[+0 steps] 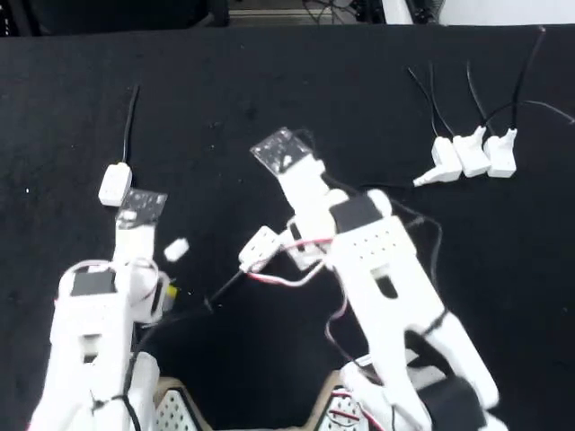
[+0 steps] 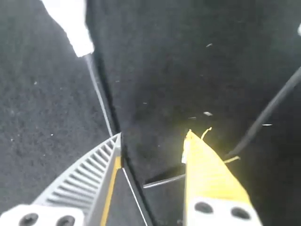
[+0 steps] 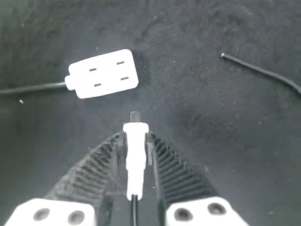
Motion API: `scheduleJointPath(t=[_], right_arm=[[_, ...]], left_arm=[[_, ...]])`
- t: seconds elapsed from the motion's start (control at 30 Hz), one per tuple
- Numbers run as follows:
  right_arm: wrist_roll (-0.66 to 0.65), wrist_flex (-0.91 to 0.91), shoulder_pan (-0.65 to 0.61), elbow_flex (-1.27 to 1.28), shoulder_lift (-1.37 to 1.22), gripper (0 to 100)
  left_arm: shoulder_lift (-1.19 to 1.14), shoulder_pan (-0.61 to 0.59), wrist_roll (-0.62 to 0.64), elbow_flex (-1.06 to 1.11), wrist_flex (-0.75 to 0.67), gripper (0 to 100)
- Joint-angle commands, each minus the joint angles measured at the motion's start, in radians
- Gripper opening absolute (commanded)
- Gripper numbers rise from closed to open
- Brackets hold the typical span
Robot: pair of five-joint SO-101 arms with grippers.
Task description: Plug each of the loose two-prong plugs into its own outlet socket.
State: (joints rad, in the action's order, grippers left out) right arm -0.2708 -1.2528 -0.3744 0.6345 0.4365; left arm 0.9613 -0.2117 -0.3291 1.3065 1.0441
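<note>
My right gripper (image 3: 136, 137) is shut on a slim white two-prong plug (image 3: 135, 157). Its dark prong end points at a white outlet block (image 3: 103, 74) with two pairs of slots, which lies a short gap ahead on the black mat. From above, that gripper (image 1: 283, 153) hangs mid-table. My left gripper (image 2: 153, 143) stands open with nothing between its fingers. A white plug (image 2: 70, 23) on a thin cord lies ahead of it. In the high view this plug (image 1: 114, 184) lies just beside the left gripper (image 1: 141, 205).
Three white plugs (image 1: 472, 153) with black cords lie in a row at the far right. A white block on a cord (image 1: 260, 247) rests on the mat near the right arm. A small white piece (image 1: 176, 249) lies between the arms. A loose cord end (image 3: 254, 70) lies nearby.
</note>
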Motion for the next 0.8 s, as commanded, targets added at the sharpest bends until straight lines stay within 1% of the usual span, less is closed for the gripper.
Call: scheduleJointPath(t=[0.0, 0.07, 0.13, 0.23, 0.43, 0.6, 0.77], right_arm=[[-0.055, -0.083, -0.023, -0.174, -0.097, 1.1], [-0.074, -0.132, -0.029, -0.257, -0.171, 1.1], [-0.095, -0.178, -0.032, -0.344, -0.245, 1.1], [-0.117, -0.258, -0.032, -0.476, -0.354, 1.1], [-0.107, -0.385, -0.052, -0.691, -0.568, 1.1], [-0.107, -0.465, -0.061, -0.829, -0.667, 1.1], [-0.115, -0.486, -0.069, -0.892, -0.716, 1.1]], left_arm=[[0.120, -0.045, 0.009, 0.116, -0.109, 22], [0.178, -0.042, 0.035, 0.173, -0.146, 22], [0.238, -0.045, 0.049, 0.196, -0.144, 22], [0.318, -0.045, 0.058, 0.222, -0.121, 22], [0.459, -0.044, 0.057, 0.262, -0.071, 22], [0.532, -0.044, 0.055, 0.278, -0.038, 22], [0.551, -0.044, 0.055, 0.283, -0.026, 22]])
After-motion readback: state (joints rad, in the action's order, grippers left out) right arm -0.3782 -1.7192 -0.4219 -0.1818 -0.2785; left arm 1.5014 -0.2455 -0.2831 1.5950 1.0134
